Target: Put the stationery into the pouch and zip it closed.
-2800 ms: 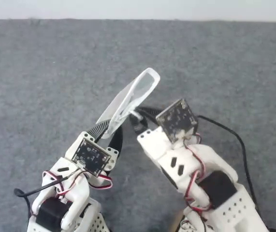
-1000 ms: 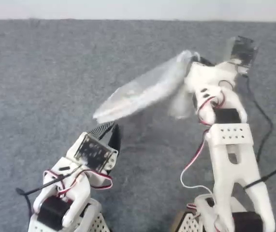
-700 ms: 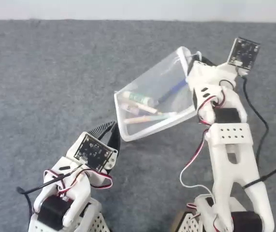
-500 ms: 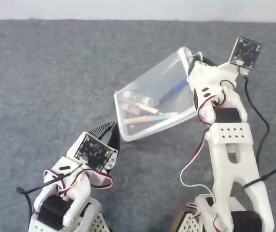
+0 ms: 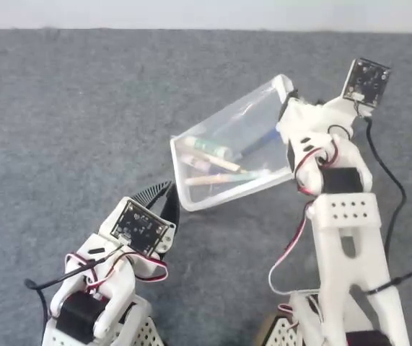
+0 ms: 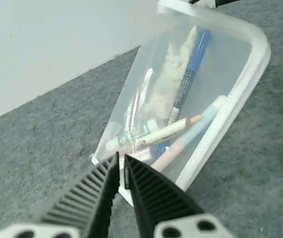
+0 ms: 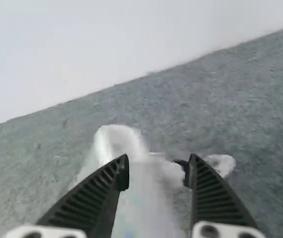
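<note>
The clear pouch (image 5: 227,155) with white trim is held slanted above the grey carpet, and several pens and markers (image 5: 213,162) show through it. My right gripper (image 5: 287,108) is at its far right end. In the right wrist view that gripper (image 7: 157,171) is open, with the pouch's white end (image 7: 126,144) between the spread fingers. My left gripper (image 5: 168,191) is shut, with its tips at the pouch's near left corner. In the left wrist view the shut gripper (image 6: 121,161) points at the pouch (image 6: 215,64), where a blue pen (image 6: 193,59) crosses the other pens (image 6: 181,129).
Grey carpet (image 5: 68,108) covers the whole table. A pale wall (image 5: 206,13) runs along the far edge. Black cables (image 5: 386,180) trail beside the right arm.
The pouch hung upright from the left gripper; the right arm swung it right and turned it flat. In the last half second its far end shifted slightly right. The left arm stayed still.
</note>
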Controlling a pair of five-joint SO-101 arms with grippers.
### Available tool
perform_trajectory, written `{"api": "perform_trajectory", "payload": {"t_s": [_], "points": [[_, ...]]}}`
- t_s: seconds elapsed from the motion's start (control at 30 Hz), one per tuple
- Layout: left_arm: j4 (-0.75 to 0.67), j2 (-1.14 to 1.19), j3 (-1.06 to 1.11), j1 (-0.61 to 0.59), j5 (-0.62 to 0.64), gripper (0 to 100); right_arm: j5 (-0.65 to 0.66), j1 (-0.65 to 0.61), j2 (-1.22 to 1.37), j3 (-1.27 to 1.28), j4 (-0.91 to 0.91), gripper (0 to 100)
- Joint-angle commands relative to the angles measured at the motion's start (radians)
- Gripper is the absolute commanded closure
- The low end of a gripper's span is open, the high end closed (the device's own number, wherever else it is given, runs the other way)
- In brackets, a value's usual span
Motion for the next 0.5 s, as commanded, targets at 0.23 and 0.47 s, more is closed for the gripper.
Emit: {"api": "perform_trajectory", "payload": {"t_s": [0.23, 0.47], "points": [[-0.002, -0.02, -0.005, -0.006, -0.002, 99, -0.005, -0.018, -0.102, -0.032, 0.008, 81.1], [-0.035, -0.02, 0.005, -0.11, 0.021, 99, -0.002, -0.018, -0.205, -0.029, 0.015, 81.2]]}}
